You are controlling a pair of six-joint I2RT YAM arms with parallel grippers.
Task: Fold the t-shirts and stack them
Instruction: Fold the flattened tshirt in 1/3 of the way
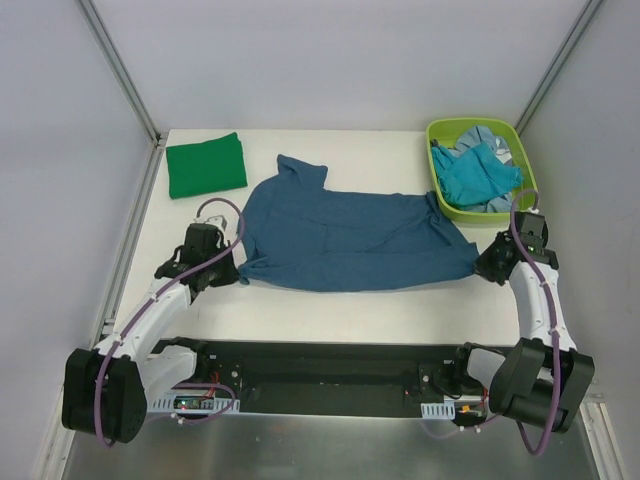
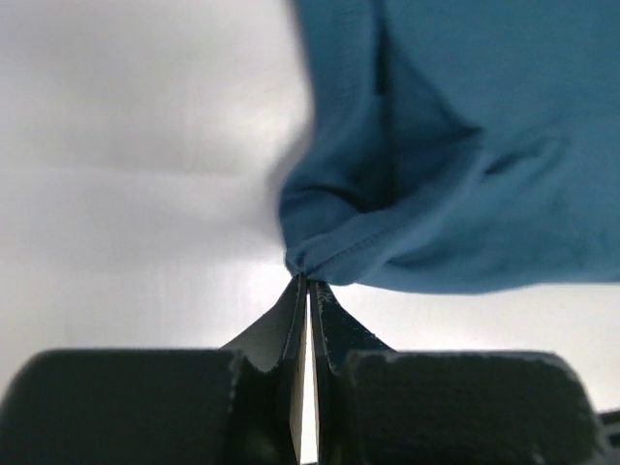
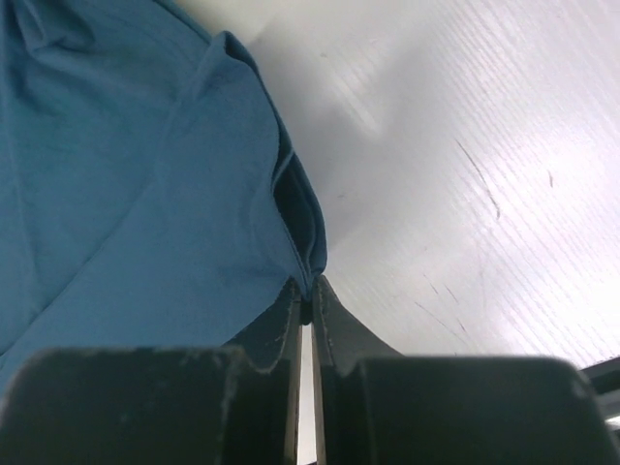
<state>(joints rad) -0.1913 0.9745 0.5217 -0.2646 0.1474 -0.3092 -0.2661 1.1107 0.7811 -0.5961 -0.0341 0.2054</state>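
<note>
The left gripper (image 2: pixel 305 283) has its jaws pressed together on a bunched corner of the dark teal-blue t-shirt (image 2: pixel 465 145), and the cloth fans out ahead of the fingertips and to their right. The right gripper (image 3: pixel 310 289) is clamped the same way on the opposite lower corner, with the fabric running off ahead and to its left. From above, the shirt spans the whole gap between the 2 grippers and its body lies on the table (image 1: pixel 330 300). It is drawn fairly taut along the near hem, with creases gathering toward the left gripper. 1 sleeve (image 1: pixel 300 170) pokes out on the side away from both grippers.

Farther out, beyond the left gripper and a little to its outer side, a bright green t-shirt (image 1: pixel 205 165) lies folded flat. Just ahead of the right gripper sits the lime-green bin (image 1: pixel 470 212), holding a crumpled turquoise t-shirt (image 1: pixel 480 178) and a pale blue t-shirt (image 1: pixel 492 135).

This looks like the spreading step for the 2nd shirt: 1 is folded, 2 wait in the bin, and no fold shows on this one yet. The next move calls for both arms to travel together with even tension, so the hem does not sag or skew. The puckers near the left gripper probably need smoothing first, and the stray sleeve needs tucking inward before any fold
</note>
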